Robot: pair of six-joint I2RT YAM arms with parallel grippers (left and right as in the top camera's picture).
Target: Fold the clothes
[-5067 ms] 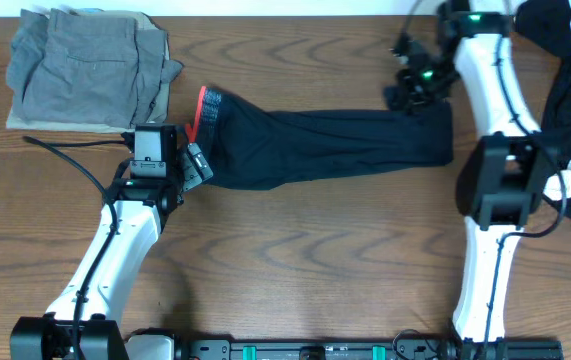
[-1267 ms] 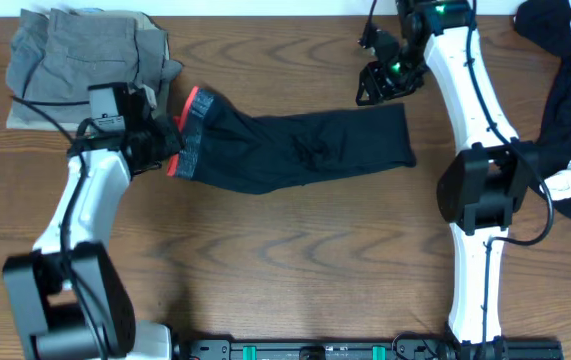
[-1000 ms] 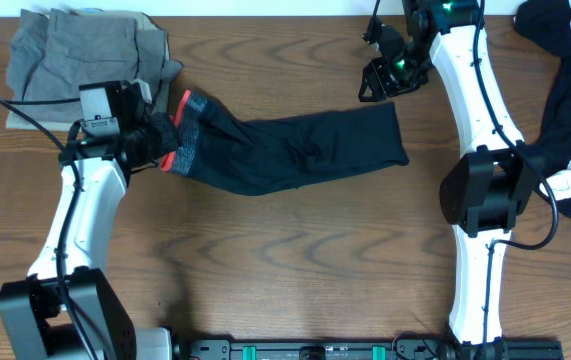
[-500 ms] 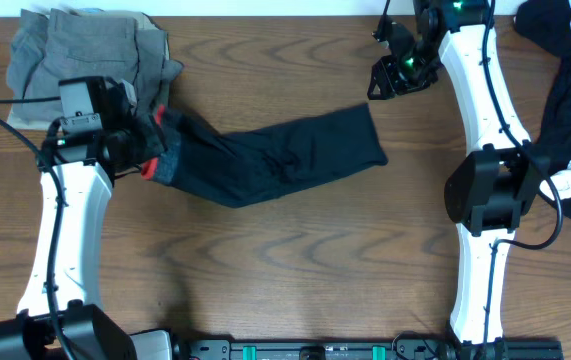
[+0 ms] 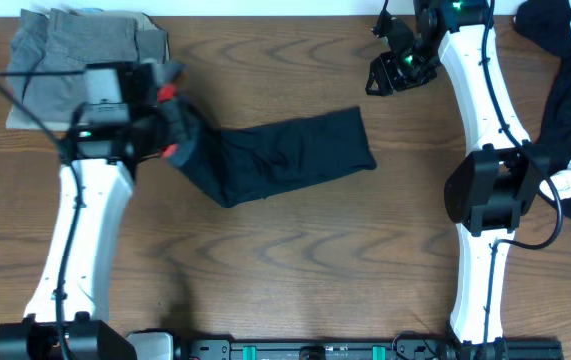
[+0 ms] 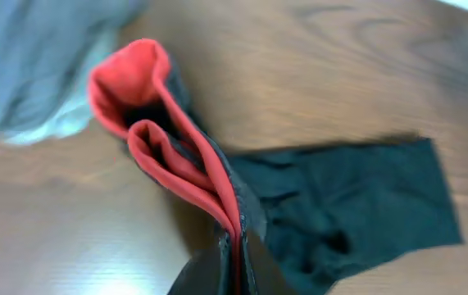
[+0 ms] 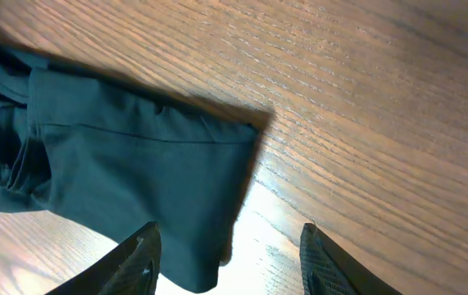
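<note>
We see a soft, creased black garment (image 5: 285, 155) of matt cloth, its coral-red band (image 6: 147, 123) smoother. The table (image 5: 315, 250) is grained wood with a light sheen. The arm shells (image 5: 87, 215) look like glossy white plastic. The grey folded clothes (image 5: 85, 60) are matt woven fabric.

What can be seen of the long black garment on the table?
The black garment is long, soft, thin-looking fabric, wrinkled at its middle. Its left end, edged with a coral-red band, is bunched and lifted, pinched in the shut jaws of the left gripper. The rest lies slanted on the wooden table. Its straight hemmed right end lies flat and free.
</note>
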